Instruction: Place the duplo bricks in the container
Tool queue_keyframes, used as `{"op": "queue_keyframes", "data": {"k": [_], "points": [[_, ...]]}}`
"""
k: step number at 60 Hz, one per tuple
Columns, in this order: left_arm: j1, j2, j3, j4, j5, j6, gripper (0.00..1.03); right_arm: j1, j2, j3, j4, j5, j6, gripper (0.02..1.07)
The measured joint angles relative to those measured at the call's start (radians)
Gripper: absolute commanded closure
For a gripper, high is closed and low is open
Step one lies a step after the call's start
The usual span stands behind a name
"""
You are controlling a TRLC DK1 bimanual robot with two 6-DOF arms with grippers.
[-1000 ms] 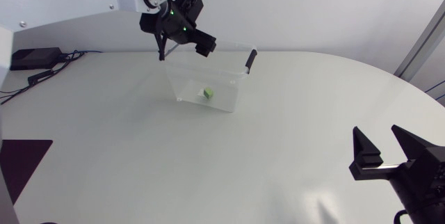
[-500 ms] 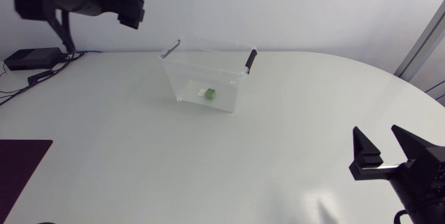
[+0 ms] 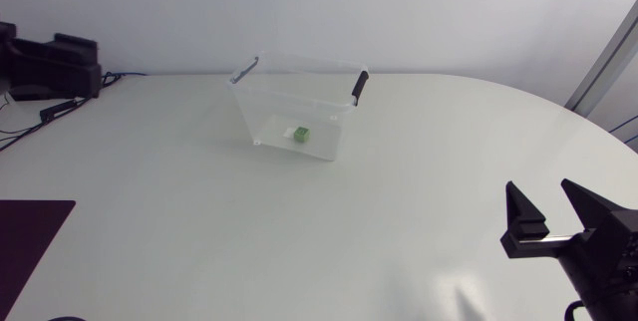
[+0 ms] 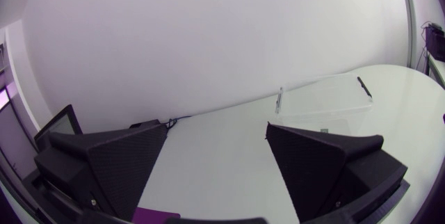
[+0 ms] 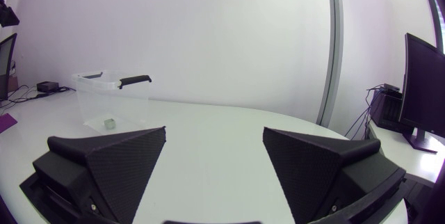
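Note:
A clear plastic container [image 3: 299, 102] with dark handles stands at the back middle of the white table. A small green duplo brick [image 3: 300, 135] lies on its floor. My left gripper [image 3: 45, 52] is at the far left edge of the head view, well away from the container, open and empty. In the left wrist view the left gripper [image 4: 217, 125] looks across the table at the container [image 4: 323, 102] far ahead. My right gripper [image 3: 548, 208] hovers open and empty near the front right. Far ahead of the right gripper [image 5: 215, 132] are the container [image 5: 104, 92] and the brick [image 5: 108, 121].
A dark mat [image 3: 30, 231] lies at the table's front left edge. Cables [image 3: 60, 110] run over the back left corner. The table's curved edge runs close by my right gripper.
My left arm has swung from above the container's back left rim out to the far left, and its jaws have opened wider. The brick and my right arm have not moved.

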Motion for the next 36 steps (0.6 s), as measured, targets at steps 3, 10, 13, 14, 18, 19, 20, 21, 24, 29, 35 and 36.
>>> {"op": "queue_keyframes", "data": {"k": [3, 10, 13, 14, 18, 19, 20, 21, 24, 29, 35, 36], "points": [[0.01, -0.077, -0.031, 0.0, -0.003, -0.004, 0.03, 0.0, 0.0, 0.0, 0.0, 0.0, 0.0, 0.06], [0.02, -0.201, -0.09, 0.028, -0.005, -0.007, 0.04, 0.0, 0.0, 0.0, 0.0, 0.0, 0.0, 0.06], [0.02, -0.243, -0.127, 0.058, -0.006, -0.007, 0.04, 0.0, 0.0, 0.0, 0.0, 0.0, 0.0, 0.06], [0.02, -0.256, -0.141, 0.068, -0.006, -0.007, 0.04, 0.0, 0.0, 0.0, 0.0, 0.0, 0.0, 0.06], [0.02, -0.305, -0.21, 0.125, -0.006, -0.006, 0.04, 0.0, 0.0, 0.0, 0.0, 0.0, 0.0, 0.06], [0.02, -0.316, -0.232, 0.138, -0.006, -0.006, 0.04, 0.0, 0.0, 0.0, 0.0, 0.0, 0.0, 0.06], [0.02, -0.323, -0.249, 0.148, -0.006, -0.006, 0.04, 0.0, 0.0, 0.0, 0.0, 0.0, 0.0, 0.06], [0.019, -0.33, -0.267, 0.161, -0.006, -0.006, 0.04, 0.0, 0.0, 0.0, 0.0, 0.0, 0.0, 0.06], [0.015, -0.345, -0.326, 0.196, -0.005, -0.003, 0.04, 0.0, 0.0, 0.0, 0.0, 0.0, 0.0, 0.06], [-0.015, -0.374, -0.426, 0.254, 0.019, 0.014, 0.04, 0.0, 0.0, 0.0, 0.0, 0.0, 0.0, 0.06], [-0.066, -0.426, -0.532, 0.306, 0.112, 0.069, 0.04, 0.0, 0.0, 0.0, 0.0, 0.0, 0.0, 0.06], [-0.07, -0.433, -0.545, 0.309, 0.129, 0.078, 0.04, 0.0, 0.0, 0.0, 0.0, 0.0, 0.0, 0.06]]}}
